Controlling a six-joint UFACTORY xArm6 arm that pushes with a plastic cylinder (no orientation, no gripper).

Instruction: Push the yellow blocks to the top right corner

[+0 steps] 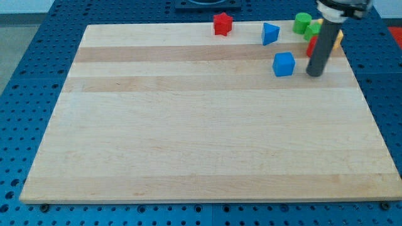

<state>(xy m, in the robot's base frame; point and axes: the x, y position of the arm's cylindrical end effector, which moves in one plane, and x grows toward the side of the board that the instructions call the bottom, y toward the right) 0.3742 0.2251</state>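
Observation:
My tip [315, 73] rests on the board near the top right corner, just right of a blue cube [284, 64]. The rod hides most of what lies behind it. A sliver of a yellow block [340, 39] shows at the rod's right side, its shape unclear. A red block [310, 48] peeks out at the rod's left side, above the tip. I cannot tell whether a second yellow block is behind the rod.
A green cylinder [303, 22] and another green block [312, 31] sit by the board's top edge, left of the rod. A blue wedge-like block [270, 33] and a red star [222, 24] lie further left along the top edge. The wooden board [188, 144] lies on a blue perforated table.

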